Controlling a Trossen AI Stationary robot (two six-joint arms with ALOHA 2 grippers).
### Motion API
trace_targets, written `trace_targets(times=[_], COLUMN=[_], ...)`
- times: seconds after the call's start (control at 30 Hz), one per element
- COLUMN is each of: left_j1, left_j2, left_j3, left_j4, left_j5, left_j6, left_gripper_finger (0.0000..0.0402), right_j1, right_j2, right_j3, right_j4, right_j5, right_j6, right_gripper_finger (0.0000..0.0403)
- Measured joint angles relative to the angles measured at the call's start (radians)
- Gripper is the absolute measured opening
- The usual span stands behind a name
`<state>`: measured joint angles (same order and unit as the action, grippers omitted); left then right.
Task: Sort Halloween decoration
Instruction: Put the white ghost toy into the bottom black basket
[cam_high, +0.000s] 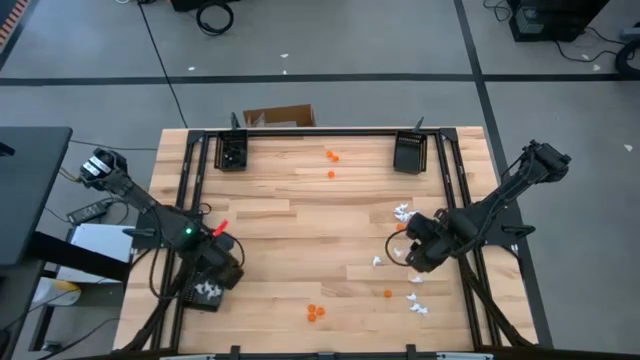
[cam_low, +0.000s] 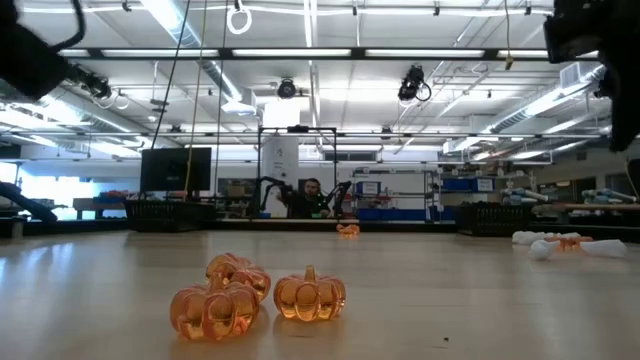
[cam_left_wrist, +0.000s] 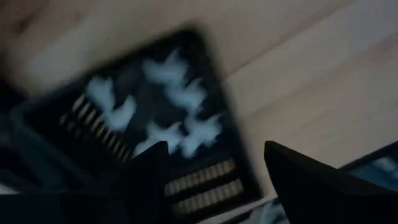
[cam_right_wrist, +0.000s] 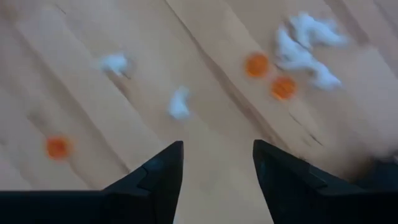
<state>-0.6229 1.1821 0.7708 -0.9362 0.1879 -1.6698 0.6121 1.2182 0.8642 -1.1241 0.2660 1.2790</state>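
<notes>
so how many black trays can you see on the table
3 black trays: far-left tray, far-right tray, and a near-left tray holding white trinkets under the left gripper. None seem hidden.

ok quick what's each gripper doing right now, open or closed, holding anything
Left gripper: open, empty, over the small black rectangular tray holding tiny white trinkets.
Right gripper: open, empty, above loose white and orange trinkets on the wooden table.
</notes>
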Motion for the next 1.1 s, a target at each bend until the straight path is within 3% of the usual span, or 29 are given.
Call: trace_targets(times=[0.13,0.33,0.53,0.8,1.1], left_j1=[0.06,0.217,0.351,0.473,0.515], left_j2=[0.0,0.0,0.01,0.053,0.111], left_j3=[0.068,0.167,0.181,0.181,0.181], left_j4=[-0.028,0.088,0.364,0.446,0.524], left_j5=[-0.138,-0.282,-0.325,-0.332,-0.329], left_j6=[0.055,0.379,0.656,0.786,0.901], left_gripper_finger=[0.0247,0.0222,0.022,0.022,0.022], right_j1=[0.007,-0.017,-0.053,-0.086,-0.127], right_j2=[-0.05,-0.051,0.002,0.087,0.173], right_j3=[-0.029,-0.197,-0.285,-0.319,-0.316], right_j4=[-0.006,0.325,0.473,0.586,0.626], right_j5=[-0.045,0.0,-0.008,-0.097,-0.097], right_j6=[-0.019,-0.074,-0.066,-0.133,-0.168], right_gripper_finger=[0.0197,0.0195,0.0185,0.017,0.0166])
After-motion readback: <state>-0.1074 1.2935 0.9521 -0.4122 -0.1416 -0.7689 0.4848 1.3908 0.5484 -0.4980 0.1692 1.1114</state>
